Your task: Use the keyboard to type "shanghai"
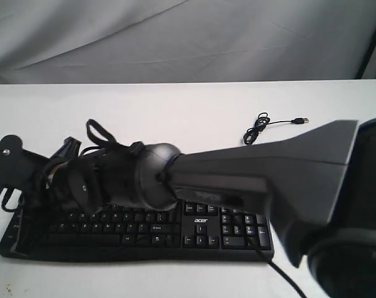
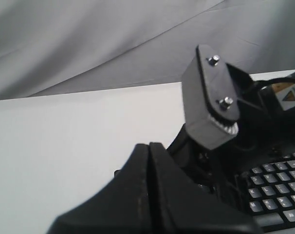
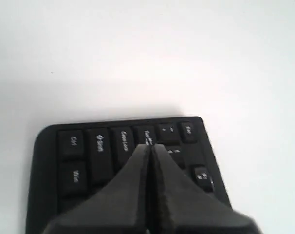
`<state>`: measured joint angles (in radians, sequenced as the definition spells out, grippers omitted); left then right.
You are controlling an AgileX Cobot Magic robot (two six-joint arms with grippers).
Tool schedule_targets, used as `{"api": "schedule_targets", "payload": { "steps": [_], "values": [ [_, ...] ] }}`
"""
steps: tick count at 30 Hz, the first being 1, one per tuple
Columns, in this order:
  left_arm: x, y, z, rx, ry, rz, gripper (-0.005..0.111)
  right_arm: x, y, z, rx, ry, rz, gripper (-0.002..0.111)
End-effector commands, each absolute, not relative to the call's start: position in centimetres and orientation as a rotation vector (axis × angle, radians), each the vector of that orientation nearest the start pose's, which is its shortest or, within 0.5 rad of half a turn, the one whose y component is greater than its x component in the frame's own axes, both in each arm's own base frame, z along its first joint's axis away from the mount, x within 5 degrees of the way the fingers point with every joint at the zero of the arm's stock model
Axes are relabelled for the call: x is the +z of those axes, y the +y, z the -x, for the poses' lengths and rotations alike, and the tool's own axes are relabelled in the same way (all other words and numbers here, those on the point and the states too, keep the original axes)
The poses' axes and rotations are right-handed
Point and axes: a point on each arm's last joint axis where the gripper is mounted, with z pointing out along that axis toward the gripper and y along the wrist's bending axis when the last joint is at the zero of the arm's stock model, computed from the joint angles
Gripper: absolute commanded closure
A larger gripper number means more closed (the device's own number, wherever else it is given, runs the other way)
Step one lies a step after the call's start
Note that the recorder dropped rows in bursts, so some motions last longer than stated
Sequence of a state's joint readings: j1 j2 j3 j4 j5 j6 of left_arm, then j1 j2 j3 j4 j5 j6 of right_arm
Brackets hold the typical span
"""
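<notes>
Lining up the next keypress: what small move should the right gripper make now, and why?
Probably slide the right gripper, jaws shut, inward along the keyboard, away from its end, before pressing. Its tip sits by the Tab key and Caps Lock key in the edge column, where no letter of "shanghai" lies.

We see the keyboard (image 1: 144, 234) flat on the white table (image 1: 175, 112), near side, long axis left to right, sitting left of centre. It's black plastic, full size, with white legends. The white acer logo (image 1: 201, 221) is above the arrow keys and the number pad (image 1: 242, 230) is at the right end. The far rows on its left half are hidden from us. The left-end keys (image 3: 91, 146) read Ctrl, Shift, Caps Lock. The thin black cable (image 1: 256, 133) lies coiled farther back on the right, its USB plug (image 1: 303, 120) loose on the table.
</notes>
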<state>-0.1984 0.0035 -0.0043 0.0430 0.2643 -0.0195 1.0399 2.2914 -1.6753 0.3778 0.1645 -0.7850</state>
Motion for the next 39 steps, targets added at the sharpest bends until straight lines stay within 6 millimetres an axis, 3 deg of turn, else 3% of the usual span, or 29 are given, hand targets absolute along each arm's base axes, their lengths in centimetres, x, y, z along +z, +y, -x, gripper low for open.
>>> {"api": "schedule_targets", "payload": {
  "steps": [1, 5, 26, 39],
  "values": [
    [19.0, -1.0, -5.4, -0.124, 1.735, -0.185, 0.107, 12.9, 45.9, -25.7, 0.398, 1.677, 1.586, 0.108],
    [19.0, -1.0, -5.4, -0.124, 1.735, -0.185, 0.107, 11.8, 46.0, -25.9, 0.388, 1.684, 1.596, 0.108],
    [19.0, -1.0, -5.4, -0.124, 1.735, -0.185, 0.107, 11.5, 45.9, -26.6, 0.361, 1.65, 1.575, 0.108],
    [19.0, -1.0, -5.4, -0.124, 1.735, -0.185, 0.107, 10.1, 45.9, -26.7, 0.35, 1.662, 1.583, 0.108]
  ]
}}
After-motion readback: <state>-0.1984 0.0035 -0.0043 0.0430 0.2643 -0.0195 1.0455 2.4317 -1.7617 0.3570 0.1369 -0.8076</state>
